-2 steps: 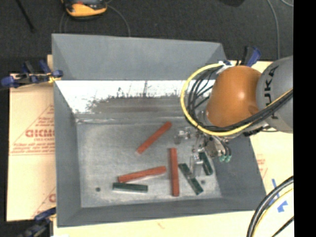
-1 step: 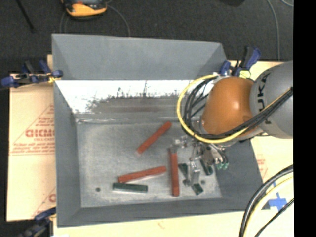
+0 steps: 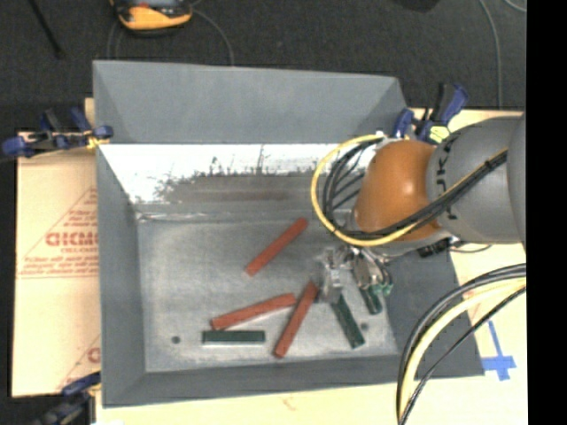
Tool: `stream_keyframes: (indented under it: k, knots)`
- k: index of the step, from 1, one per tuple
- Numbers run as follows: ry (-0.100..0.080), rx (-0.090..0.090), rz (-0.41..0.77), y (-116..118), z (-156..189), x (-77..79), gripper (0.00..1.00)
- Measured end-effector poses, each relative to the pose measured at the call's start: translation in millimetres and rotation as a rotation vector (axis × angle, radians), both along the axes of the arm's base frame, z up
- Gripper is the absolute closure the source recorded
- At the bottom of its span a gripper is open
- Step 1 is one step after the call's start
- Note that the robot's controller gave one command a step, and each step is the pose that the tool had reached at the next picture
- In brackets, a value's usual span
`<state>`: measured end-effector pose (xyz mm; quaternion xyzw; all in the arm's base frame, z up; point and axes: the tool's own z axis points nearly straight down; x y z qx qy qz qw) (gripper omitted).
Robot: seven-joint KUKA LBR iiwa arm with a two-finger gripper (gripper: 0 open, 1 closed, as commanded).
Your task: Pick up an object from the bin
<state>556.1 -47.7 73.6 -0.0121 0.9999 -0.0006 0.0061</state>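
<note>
The gripper (image 3: 337,275) hangs low in the right end of the grey bin (image 3: 120,264), right by the upper end of a slanted dark green stick (image 3: 349,320) lying near the right wall. From where I stand I cannot tell whether the gripper is open or closed. A tilted red-brown stick (image 3: 296,319) lies just left of it, and farther left lie a flat red-brown stick (image 3: 254,312), a higher red-brown stick (image 3: 276,246) and a second green stick (image 3: 233,336).
</note>
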Motion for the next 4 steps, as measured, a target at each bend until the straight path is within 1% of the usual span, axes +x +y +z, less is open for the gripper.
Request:
stream_keyframes:
  k: [1, 2, 3, 4]
  knots:
    - [0.007, 0.001, 0.001, 0.4, -2.6, -2.2, 0.0]
    - [0.007, 0.001, 0.002, 0.5, -2.7, -2.3, 0.0]
    - [0.01, 0.0, 0.257, 68.0, -3.0, -26.6, 1.0]
    - [0.01, 0.0, 0.257, 68.0, -3.0, -26.6, 1.0]
